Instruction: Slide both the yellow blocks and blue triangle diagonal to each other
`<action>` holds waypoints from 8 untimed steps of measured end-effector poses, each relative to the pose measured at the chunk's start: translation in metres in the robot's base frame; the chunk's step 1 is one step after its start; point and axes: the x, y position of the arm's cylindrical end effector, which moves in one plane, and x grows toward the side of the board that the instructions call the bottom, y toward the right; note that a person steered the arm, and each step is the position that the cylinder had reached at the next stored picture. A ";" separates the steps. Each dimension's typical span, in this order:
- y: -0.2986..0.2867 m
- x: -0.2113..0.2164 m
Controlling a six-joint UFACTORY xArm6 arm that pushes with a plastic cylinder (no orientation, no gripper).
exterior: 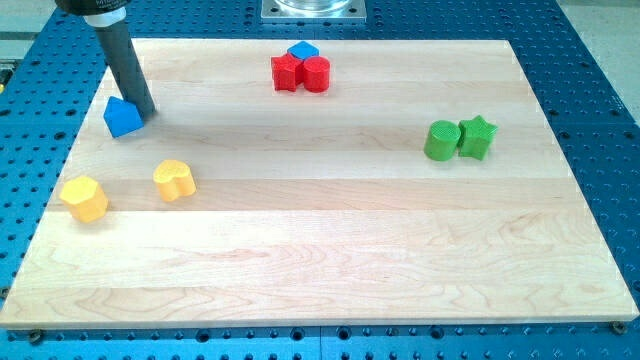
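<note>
Tip at blue triangle's upper-right edge.
The tip [143,110], with no claw fitted, touches blue triangle [122,118]; yellow blocks [174,180] [84,197] lie below.

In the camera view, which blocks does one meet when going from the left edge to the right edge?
yellow hexagon block → blue triangle, with my tip at its right → yellow heart block → red cluster with small blue cube → green cylinder → green star

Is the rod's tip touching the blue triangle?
Touching: in the camera view, my tip sits against the upper right edge of the blue triangle, no board showing between them.
</note>
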 end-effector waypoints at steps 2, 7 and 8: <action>-0.033 0.035; -0.015 0.155; -0.063 0.168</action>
